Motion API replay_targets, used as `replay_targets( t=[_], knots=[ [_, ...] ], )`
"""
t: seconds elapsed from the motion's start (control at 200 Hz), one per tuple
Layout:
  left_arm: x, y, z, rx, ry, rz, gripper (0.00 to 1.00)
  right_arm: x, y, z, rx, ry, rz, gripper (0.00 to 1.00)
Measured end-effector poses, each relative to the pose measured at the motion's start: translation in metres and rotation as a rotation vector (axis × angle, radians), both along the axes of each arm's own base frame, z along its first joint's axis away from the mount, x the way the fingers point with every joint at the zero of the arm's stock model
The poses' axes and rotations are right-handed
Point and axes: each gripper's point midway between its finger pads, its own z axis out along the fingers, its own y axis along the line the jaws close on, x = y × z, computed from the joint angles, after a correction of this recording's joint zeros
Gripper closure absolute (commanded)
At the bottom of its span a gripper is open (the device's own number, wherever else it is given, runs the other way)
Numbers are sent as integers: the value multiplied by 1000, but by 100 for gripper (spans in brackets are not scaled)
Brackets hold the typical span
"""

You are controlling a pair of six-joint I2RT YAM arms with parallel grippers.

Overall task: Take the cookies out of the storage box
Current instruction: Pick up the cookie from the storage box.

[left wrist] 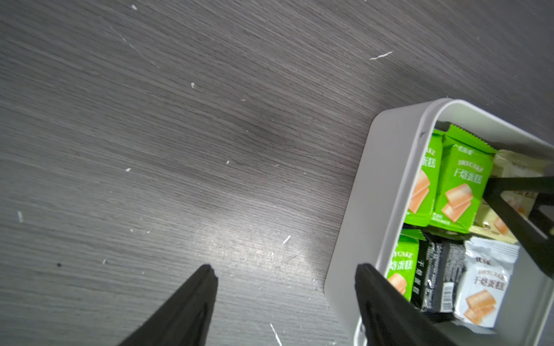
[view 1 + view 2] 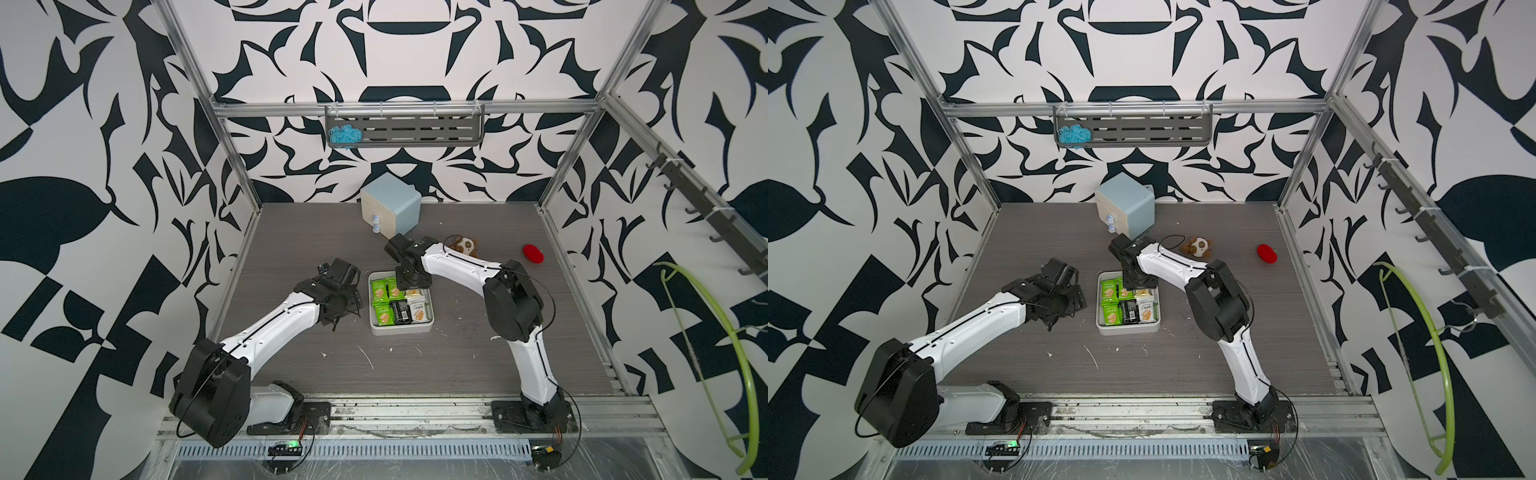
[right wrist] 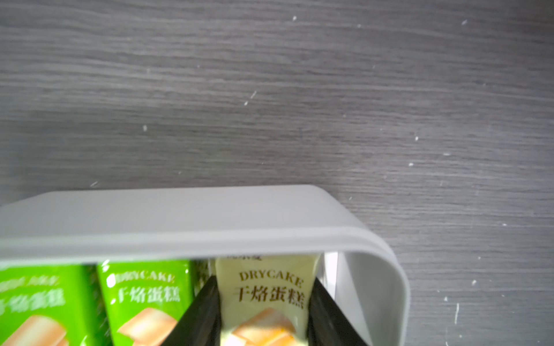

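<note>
A robotics lab test cell: an aluminium-profile frame (image 2: 540, 108) encloses a grey wood-grain table (image 2: 457, 365), walled by panels (image 2: 104, 124) printed with a bold black-and-white pattern. A left arm (image 2: 270, 322) and a right arm (image 2: 453, 266) are bolted to a metal rail (image 2: 415, 411) along the table's front edge, with a slotted cable duct (image 2: 374, 451) alongside

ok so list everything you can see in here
cookie packets: at least seven showing, green, pale yellow, white, black, all in the box
box: one, off-white, mid table
cabinet: one, light blue with cream drawers, back of table
plush toy: one, brown and white, behind the right arm
red thing: one, right of the plush toy
yarn: one blue tangle, on the shelf
shelf: one, grey, back rail
hoop: one, green, outside right frame
table: one, grey woodgrain
left gripper: black, open, beside the box
right gripper: black, closed on a pale yellow packet in the box
</note>
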Motion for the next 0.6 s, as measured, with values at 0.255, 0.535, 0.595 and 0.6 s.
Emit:
replay_targets(
  t=[0.255, 0.535, 0.595, 0.6],
  knots=[
    [5, -5, 6, -22, -7, 2, 20, -2, 8, 52, 110, -62, 12, 53],
    [13, -13, 15, -45, -15, 0, 21, -4, 8, 86, 176, -116, 25, 53],
    [14, -15, 15, -51, -10, -2, 21, -5, 3, 84, 167, -112, 25, 53],
    [14, -15, 15, -52, -10, -2, 21, -5, 2, 84, 167, -112, 25, 53]
  ],
)
